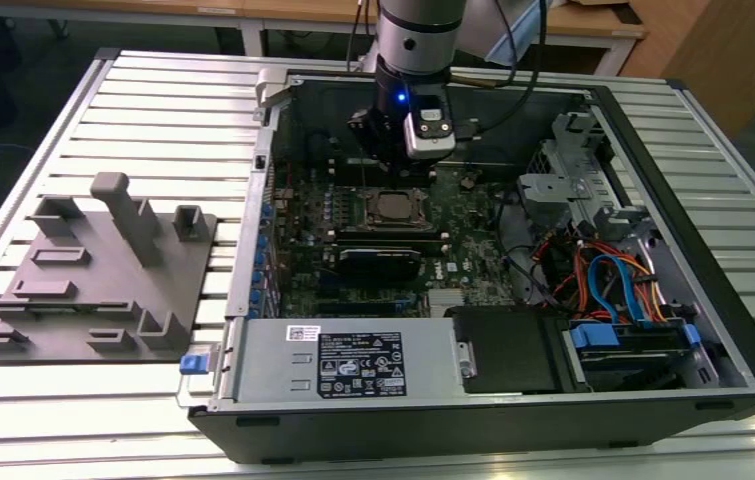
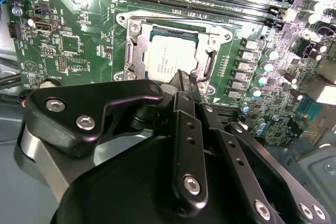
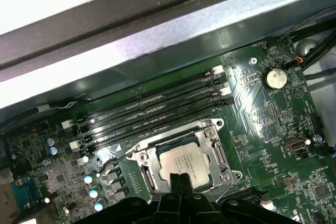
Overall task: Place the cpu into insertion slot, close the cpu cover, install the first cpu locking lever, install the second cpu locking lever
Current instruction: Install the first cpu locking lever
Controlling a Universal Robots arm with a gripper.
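The cpu point(image 1: 391, 207), a silver-grey square chip, lies flat in the insertion slot on the green board inside the open computer case. In both wrist views the silvery cpu cover point(image 2: 132, 51) point(image 3: 219, 153) lies down around the cpu point(image 2: 167, 59) point(image 3: 185, 162), framing it. A thin metal lever point(image 3: 116, 160) juts out from one corner of the socket. My gripper point(image 1: 385, 158) hangs just above the socket's edge. Its black fingertips point(image 2: 181, 78) point(image 3: 178, 181) are pressed together with nothing between them, right by the chip's rim.
Long black memory slots point(image 3: 152, 109) run beside the socket. The case's metal wall point(image 1: 268, 150), drive cage point(image 1: 571, 170) and cable bundle point(image 1: 611, 285) surround the board. A grey fixture point(image 1: 97, 280) stands on the table at the exterior view's left.
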